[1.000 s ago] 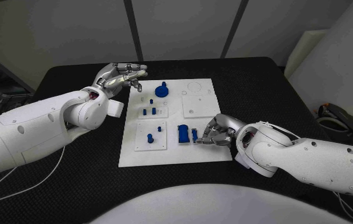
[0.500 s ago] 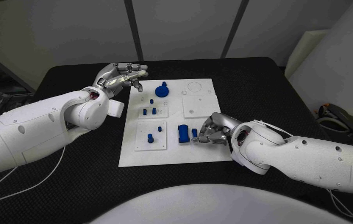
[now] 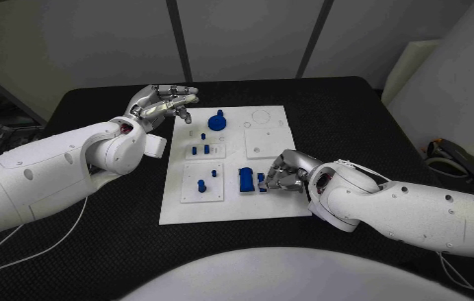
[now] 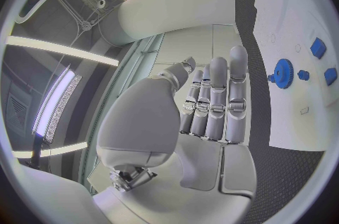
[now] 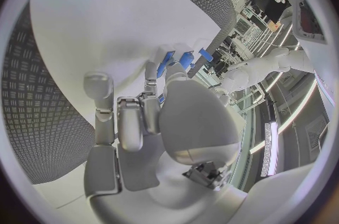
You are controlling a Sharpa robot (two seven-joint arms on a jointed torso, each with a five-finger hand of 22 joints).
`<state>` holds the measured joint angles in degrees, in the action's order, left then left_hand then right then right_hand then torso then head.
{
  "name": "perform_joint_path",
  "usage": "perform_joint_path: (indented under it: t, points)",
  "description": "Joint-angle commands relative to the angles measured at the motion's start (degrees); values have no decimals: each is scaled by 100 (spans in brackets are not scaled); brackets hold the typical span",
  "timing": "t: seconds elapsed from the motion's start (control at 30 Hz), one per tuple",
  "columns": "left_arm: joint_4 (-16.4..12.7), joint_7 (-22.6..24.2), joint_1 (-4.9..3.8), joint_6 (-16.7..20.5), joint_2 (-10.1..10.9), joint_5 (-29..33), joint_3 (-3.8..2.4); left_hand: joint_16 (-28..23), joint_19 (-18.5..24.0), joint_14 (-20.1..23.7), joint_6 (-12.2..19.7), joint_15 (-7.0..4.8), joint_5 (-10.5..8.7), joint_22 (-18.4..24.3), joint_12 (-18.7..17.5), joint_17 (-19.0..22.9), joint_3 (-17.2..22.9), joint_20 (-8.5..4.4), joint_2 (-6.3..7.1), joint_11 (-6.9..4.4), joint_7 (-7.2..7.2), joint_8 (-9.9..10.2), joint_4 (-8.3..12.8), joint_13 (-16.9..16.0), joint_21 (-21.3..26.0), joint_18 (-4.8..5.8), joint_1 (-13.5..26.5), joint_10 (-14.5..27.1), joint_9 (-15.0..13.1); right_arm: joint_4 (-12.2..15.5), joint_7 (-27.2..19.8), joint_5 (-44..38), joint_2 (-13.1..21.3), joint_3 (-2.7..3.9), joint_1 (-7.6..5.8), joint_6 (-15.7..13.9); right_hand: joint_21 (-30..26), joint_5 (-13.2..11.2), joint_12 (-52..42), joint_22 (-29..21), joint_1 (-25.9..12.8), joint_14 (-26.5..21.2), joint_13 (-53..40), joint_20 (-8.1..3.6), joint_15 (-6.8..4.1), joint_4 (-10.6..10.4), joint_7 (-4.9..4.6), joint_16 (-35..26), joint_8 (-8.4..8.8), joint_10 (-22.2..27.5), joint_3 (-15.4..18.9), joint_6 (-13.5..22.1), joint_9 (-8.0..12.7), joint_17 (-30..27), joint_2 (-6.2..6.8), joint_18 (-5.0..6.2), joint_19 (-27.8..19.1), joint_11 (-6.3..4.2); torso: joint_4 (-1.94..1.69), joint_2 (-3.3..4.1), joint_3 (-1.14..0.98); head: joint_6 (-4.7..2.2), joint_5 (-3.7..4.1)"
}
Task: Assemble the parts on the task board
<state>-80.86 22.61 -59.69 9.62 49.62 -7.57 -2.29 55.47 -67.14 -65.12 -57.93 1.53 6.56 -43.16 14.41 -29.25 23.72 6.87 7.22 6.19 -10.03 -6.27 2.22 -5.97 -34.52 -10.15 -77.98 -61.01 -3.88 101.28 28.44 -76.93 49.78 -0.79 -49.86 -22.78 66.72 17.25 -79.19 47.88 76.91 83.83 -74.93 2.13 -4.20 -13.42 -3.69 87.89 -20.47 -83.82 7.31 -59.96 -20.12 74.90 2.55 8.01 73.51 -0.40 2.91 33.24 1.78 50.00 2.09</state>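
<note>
on the black table point(image 3: 118, 246) lies a white board point(image 3: 266, 205). right hand point(image 3: 283, 174) pinches a small blue piece point(image 3: 262, 179) on it; left hand point(image 3: 161, 102) beside the board is empty, fingers loosely spread.

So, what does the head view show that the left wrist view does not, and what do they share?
Head view: the whole task board, with the right robot hand low at the blue block near the board's front edge; whether it holds a part, I cannot tell. Left wrist view: the palm side of the left robot hand, fingers straight, side by side, holding nothing. Both: the blue gear on the board, next to the left robot hand.
</note>
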Motion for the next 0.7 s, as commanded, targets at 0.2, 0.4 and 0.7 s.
perform_joint_path:
  t: [0.2, 0.4, 0.7]
  points:
    - [-14, 16, -7, -49, 4, 15, -4, 34, 15, 20, 49, -1, -21, 5, 30, 5, -23, 2, -57, 6, -5, -36, 3, -1, 24, -33, -5, 30, -3, 34, -134, -36, 35, -10, 5, 0, -22, -312, -26, -7, -24, 540, -647, -2, 2, 2, -9, 2, 5, -48, 115, -34, -11, 1173, -10, -58, -1, -11, 6, -4, -1, 0, 0]
    - [-20, 26, -7, -47, 17, 15, -4, 34, 15, 20, 49, -1, -21, 5, 30, 5, -23, 2, -57, 6, -5, -36, 3, -1, 24, -33, -5, 30, -3, 145, -654, 260, 189, -10, 4, -368, -159, -375, 117, -230, -93, 505, -533, 15, 30, -27, -62, -92, 72, 39, 236, 116, 11, 1026, 34, -24, -104, 30, 8, -8, -2, 0, -1]
    - [9, 4, 11, 35, -5, 314, -4, 14, 92, 115, 67, 20, -24, 33, 49, 46, -102, 24, -18, 16, -6, -54, -32, -1, 85, -24, 51, 62, -3, -351, -2408, 2603, 275, 172, -189, -480, -1402, -293, 1578, -1959, 89, 142, 646, 164, 187, 29, -266, -1052, 326, 982, 385, 625, 106, -221, -87, 245, -940, 215, -2, -92, 26, -112, 72]
